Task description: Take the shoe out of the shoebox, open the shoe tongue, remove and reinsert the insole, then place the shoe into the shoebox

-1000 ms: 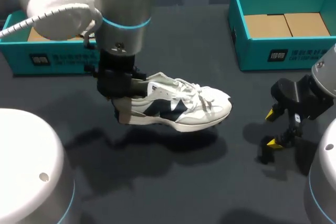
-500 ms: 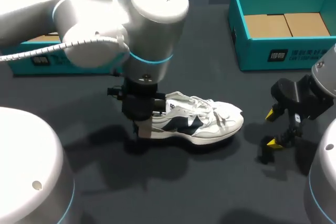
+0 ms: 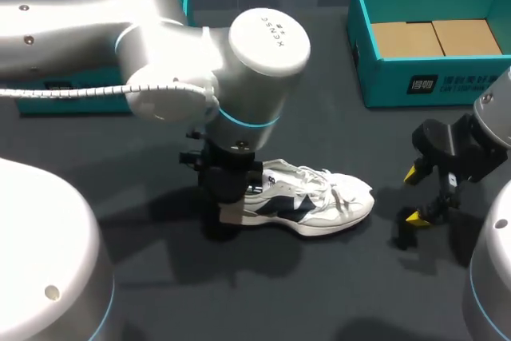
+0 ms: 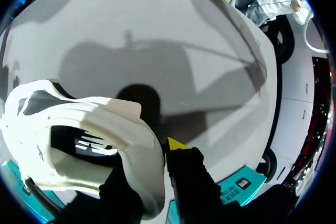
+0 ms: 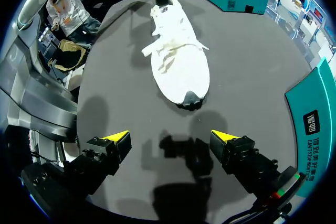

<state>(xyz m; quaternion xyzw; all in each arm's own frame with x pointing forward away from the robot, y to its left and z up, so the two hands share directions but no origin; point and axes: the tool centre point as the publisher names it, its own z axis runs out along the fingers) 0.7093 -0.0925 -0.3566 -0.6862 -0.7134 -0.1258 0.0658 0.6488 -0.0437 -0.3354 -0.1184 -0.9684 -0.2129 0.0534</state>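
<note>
Shoe: I see the white shoe [image 3: 311, 201] with dark side panels lying sole down on the dark surface [image 3: 319, 293], near the middle, toe towards my right arm. Its laces are loose over the tongue.
Left gripper: my left arm reaches in past the middle, and its gripper [image 3: 211, 187] sits at the heel. In the left wrist view the heel wall stands between the two fingers, one inside the shoe and one outside, so it is clamped on the shoe. Only one yellow tip [image 4: 177, 144] shows there.
Right gripper: it [image 5: 170, 137] hangs low over the surface just beyond the toe, fingers spread wide and holding nothing. The shoe lies ahead of it, toe nearest, apart from both tips.
Right box: a teal box [image 3: 431, 77] with brown card in its bottom sits at the far right of the surface, well apart from the shoe.
Left box: a second teal box [image 3: 48, 89] sits at the far left, mostly hidden behind my left arm.
</note>
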